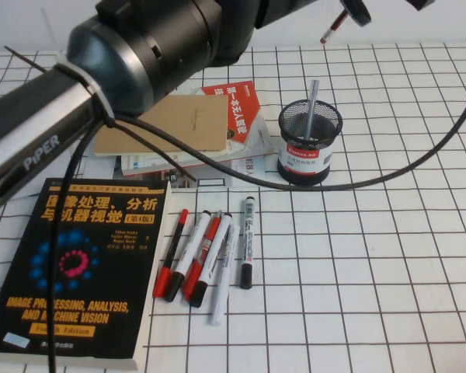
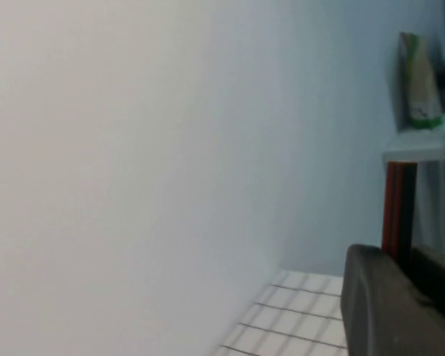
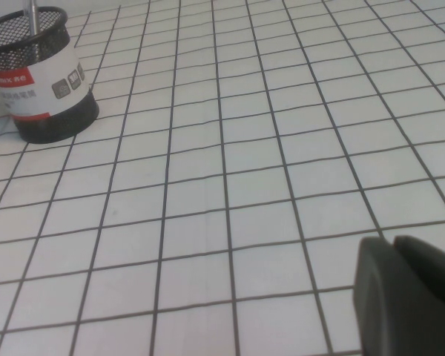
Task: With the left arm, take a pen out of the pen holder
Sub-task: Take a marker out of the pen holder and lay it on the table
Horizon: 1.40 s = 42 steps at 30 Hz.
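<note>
The black mesh pen holder (image 1: 309, 144) stands on the gridded table with one grey pen (image 1: 312, 97) upright in it. My left arm reaches high across the high view, and its gripper (image 1: 358, 11) is up at the top edge, above and behind the holder. It is shut on a red pen (image 1: 332, 29) that hangs clear of the holder. In the left wrist view the red-and-black pen (image 2: 397, 208) sticks out from between the dark fingers (image 2: 378, 304) against the pale wall. My right gripper (image 3: 397, 248) hovers low over the table, shut and holding nothing, with the holder (image 3: 44, 85) far off.
Several markers (image 1: 206, 252) lie side by side in front of the holder. A black textbook (image 1: 74, 268) lies at the front left. A brown notebook (image 1: 171, 124) tops a stack of books to the left of the holder. A black cable (image 1: 241, 165) hangs from my left arm above the table.
</note>
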### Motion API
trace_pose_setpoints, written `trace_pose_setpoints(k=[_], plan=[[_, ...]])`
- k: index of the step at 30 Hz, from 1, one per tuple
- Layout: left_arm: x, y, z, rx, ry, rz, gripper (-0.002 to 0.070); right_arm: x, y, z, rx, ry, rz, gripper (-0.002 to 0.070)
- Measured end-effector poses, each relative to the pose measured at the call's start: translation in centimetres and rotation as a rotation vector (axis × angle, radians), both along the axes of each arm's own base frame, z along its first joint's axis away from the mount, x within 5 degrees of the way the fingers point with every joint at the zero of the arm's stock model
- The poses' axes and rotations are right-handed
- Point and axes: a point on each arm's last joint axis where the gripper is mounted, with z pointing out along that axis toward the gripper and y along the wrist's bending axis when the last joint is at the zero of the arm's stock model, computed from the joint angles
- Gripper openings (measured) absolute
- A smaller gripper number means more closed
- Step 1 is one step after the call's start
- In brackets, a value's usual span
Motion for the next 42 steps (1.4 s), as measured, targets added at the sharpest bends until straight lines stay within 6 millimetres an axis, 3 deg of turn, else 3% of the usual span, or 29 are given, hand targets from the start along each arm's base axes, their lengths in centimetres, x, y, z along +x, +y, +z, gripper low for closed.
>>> trace_pose_setpoints(k=[3,7,14,20,25,28,36,42], plan=[[-1.2,-0.2,-0.4,0.096,0.065,-0.098,0.0029,0.0,0.0,0.0,0.000,0.000,0.000,-0.0016],[-1.6,0.3,-3.1,0.370,0.228,-0.093,0.0029,0.0,0.0,0.0,0.000,0.000,0.000,-0.0017],[0.0,4.9,-6.9,0.728,0.555,0.349,0.0029,0.0,0.0,0.0,0.000,0.000,0.000,-0.0017],[1.8,9.2,-8.3,0.702,0.862,0.475,0.0029,0.0,0.0,0.0,0.000,0.000,0.000,-0.0017],[4.9,12.1,-11.7,0.567,1.189,0.385,0.0029,0.0,0.0,0.0,0.000,0.000,0.000,-0.0016],[6.8,13.2,-14.1,0.511,1.300,0.371,0.0029,0.0,0.0,0.0,0.000,0.000,0.000,-0.0017],[8.7,12.7,-20.1,0.505,1.468,0.359,0.0029,0.0,0.0,0.0,0.000,0.000,0.000,-0.0017],[9.7,11.9,-21.3,0.364,1.502,0.395,0.0029,0.0,0.0,0.0,0.000,0.000,0.000,-0.0017]])
